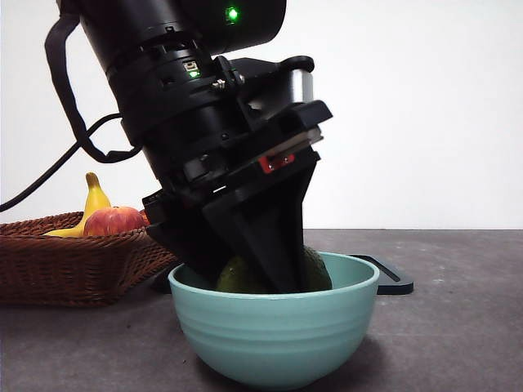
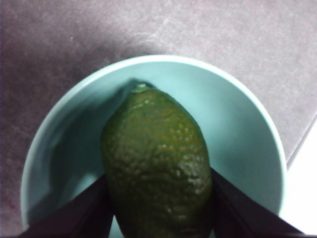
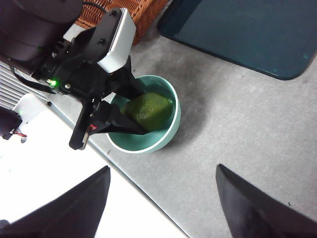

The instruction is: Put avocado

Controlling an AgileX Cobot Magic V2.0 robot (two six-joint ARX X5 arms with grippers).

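Inside the teal bowl (image 2: 247, 148) on the tabletop (image 1: 458, 327), my left gripper (image 2: 158, 198) clamps its fingers (image 2: 84, 213) on the avocado (image 2: 156, 163). I should spread them gently, then lift straight up. My right gripper (image 3: 161, 208) waits with fingers spread.

The grey bench (image 1: 458, 327) carries a teal bowl (image 1: 274, 339), a wicker basket (image 1: 65, 265) and a dark tray (image 1: 391, 278)
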